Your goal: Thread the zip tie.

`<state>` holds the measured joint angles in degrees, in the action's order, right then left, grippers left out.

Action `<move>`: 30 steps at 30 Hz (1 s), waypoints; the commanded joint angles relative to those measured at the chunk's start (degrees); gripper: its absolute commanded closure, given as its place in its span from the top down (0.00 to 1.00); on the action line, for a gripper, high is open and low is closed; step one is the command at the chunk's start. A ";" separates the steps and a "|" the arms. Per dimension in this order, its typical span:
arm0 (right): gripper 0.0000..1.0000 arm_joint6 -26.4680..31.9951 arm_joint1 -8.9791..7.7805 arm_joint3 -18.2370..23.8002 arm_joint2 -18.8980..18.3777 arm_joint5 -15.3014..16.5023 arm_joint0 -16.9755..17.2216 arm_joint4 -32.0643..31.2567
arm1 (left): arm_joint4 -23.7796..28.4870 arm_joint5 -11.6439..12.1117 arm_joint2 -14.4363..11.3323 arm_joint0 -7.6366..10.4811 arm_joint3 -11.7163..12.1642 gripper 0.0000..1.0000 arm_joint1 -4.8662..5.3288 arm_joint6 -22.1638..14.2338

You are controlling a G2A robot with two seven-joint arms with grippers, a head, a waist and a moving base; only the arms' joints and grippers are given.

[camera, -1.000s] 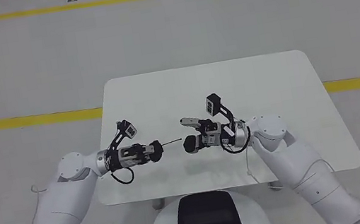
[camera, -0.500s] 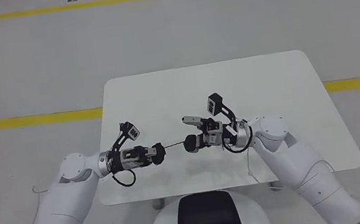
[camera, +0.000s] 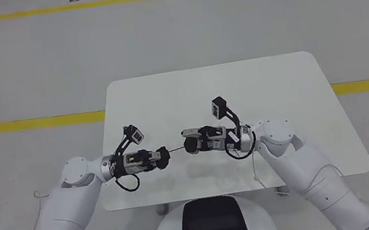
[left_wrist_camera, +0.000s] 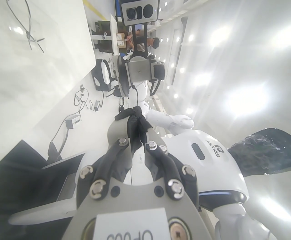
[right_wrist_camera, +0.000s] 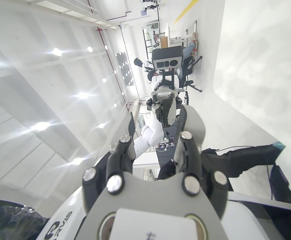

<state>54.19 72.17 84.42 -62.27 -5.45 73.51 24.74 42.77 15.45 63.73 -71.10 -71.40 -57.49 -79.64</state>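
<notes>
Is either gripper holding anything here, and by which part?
The left gripper holds the zip tie by one end. Its free length points toward the right gripper, whose jaws stand apart, holding nothing. Whether it is the head or tail end cannot be told.

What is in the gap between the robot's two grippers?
A thin black zip tie, held by the left gripper, spans the gap toward the right gripper, above the white table. The top view shows it.

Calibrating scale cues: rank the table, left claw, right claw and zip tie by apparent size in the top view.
1. table
2. left claw and right claw, about alike, so unranked
3. zip tie, a thin line between them
</notes>
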 commanded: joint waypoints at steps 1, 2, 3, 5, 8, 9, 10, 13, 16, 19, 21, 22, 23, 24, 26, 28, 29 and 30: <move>0.29 -0.03 -0.09 0.09 0.08 0.03 -0.03 -0.34 | 0.00 0.00 0.00 0.00 0.00 0.00 0.00 0.00; 0.29 0.01 -0.13 0.14 0.15 0.04 -0.03 -0.44 | 0.00 0.00 0.00 0.00 0.00 0.00 0.00 0.00; 0.29 0.10 -0.18 0.21 0.23 0.08 -0.04 -0.62 | 0.00 0.00 0.00 0.00 0.00 0.00 0.00 0.00; 0.30 0.34 -0.26 0.29 0.33 0.15 -0.09 -0.81 | 0.00 0.00 0.00 0.00 0.00 0.00 0.00 0.00; 0.31 0.91 -0.42 0.46 0.29 0.47 -0.14 -0.79 | -0.10 -0.35 -0.13 -0.20 -0.38 0.00 -0.04 1.64; 0.30 1.17 -0.49 0.51 0.23 0.64 -0.14 -0.76 | 0.07 -0.67 -0.13 -0.33 -0.62 0.00 -0.03 2.22; 0.31 1.41 -0.53 0.54 0.22 0.81 -0.15 -0.71 | 0.24 -0.78 -0.02 -0.35 -0.56 0.00 0.00 2.37; 0.30 1.99 -0.68 0.47 0.22 1.09 -0.24 -0.66 | 1.06 -0.98 0.26 -0.32 0.04 0.00 0.09 2.18; 0.25 2.02 -0.81 0.39 0.25 1.15 -0.33 -0.75 | 1.70 -1.09 0.34 -0.07 0.81 0.00 0.12 1.82; 0.20 2.02 -0.92 0.39 0.22 1.21 -0.40 -0.74 | 2.11 -1.25 0.24 0.18 1.39 0.00 0.12 1.53; 0.17 2.00 -1.00 0.42 0.25 1.27 -0.42 -0.76 | 2.23 -1.27 0.05 0.31 1.71 0.00 0.10 1.40; 0.16 2.01 -1.03 0.44 0.28 1.27 -0.43 -0.82 | 2.39 -1.29 -0.04 0.35 1.81 0.00 0.08 1.35; 0.16 2.04 -1.08 0.46 0.33 1.24 -0.45 -0.88 | 2.58 -1.28 -0.20 0.39 1.88 0.00 0.05 1.29; 0.16 2.07 -1.12 0.48 0.40 1.21 -0.46 -0.98 | 2.69 -1.25 -0.33 0.41 1.92 0.00 0.02 1.27; 0.15 2.08 -1.18 0.53 0.57 1.13 -0.50 -1.26 | 2.92 -1.23 -0.58 0.49 1.99 0.00 -0.04 1.17; 0.16 1.98 -1.26 0.59 0.79 1.01 -0.58 -1.76 | 2.98 -1.24 -0.62 0.51 2.01 0.00 -0.05 1.13; 0.17 1.87 -1.29 0.62 0.90 0.96 -0.60 -1.92 | 2.98 -1.24 -0.62 0.51 2.01 0.00 -0.05 1.13; 0.17 1.80 -1.31 0.63 0.96 0.93 -0.61 -1.93 | 2.98 -1.24 -0.62 0.51 2.01 0.00 -0.05 1.13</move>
<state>56.08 70.88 85.04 -61.38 -4.48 72.92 22.85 45.77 14.22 63.10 -70.58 -69.39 -57.54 -78.52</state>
